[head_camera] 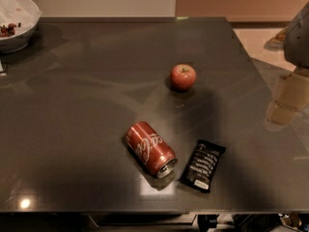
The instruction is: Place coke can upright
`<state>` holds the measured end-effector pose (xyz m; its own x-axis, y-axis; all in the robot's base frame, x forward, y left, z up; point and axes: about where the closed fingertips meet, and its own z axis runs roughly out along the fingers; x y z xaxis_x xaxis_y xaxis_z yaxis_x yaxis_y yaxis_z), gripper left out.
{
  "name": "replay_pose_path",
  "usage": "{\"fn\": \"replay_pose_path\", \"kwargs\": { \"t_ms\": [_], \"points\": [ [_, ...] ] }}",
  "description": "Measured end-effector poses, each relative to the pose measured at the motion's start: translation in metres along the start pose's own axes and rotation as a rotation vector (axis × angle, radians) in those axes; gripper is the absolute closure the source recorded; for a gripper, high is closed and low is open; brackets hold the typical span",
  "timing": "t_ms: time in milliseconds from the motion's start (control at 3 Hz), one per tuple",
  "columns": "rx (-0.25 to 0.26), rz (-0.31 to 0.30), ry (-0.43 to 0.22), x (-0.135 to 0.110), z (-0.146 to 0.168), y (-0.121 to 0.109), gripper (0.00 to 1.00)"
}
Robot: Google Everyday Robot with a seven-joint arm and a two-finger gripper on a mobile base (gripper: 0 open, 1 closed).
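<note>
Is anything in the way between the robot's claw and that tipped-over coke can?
Nothing tall. The gripper hangs at the picture's right edge; the coke can lies on its side near the front. A flat black wrapper lies beside the can on the gripper's side, and the apple sits farther back.

One coke can (150,149), one apple (183,77), one wrapper (203,166), one bowl (20,36), jaws (right edge).

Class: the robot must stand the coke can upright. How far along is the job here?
Done: nothing yet; the coke can lies on its side on the table, beside the black wrapper. In hand: nothing; the tool hangs at the right edge, well apart from the can. Left: reach, grasp and set it upright.
</note>
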<state>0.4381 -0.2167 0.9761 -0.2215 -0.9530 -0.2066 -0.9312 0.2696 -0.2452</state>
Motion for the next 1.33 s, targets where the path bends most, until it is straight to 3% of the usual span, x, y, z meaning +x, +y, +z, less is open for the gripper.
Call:
{"fn": "replay_pose_path", "kwargs": {
  "t_ms": [667,1000,1333],
  "points": [
    [0.002,-0.022,0.005,-0.006,0.000,-0.005,0.00],
    [-0.037,-0.138,-0.034,-0.036,0.013,-0.004,0.00],
    [-0.087,-0.295,-0.101,-0.068,0.027,0.003,0.00]
  ]
}}
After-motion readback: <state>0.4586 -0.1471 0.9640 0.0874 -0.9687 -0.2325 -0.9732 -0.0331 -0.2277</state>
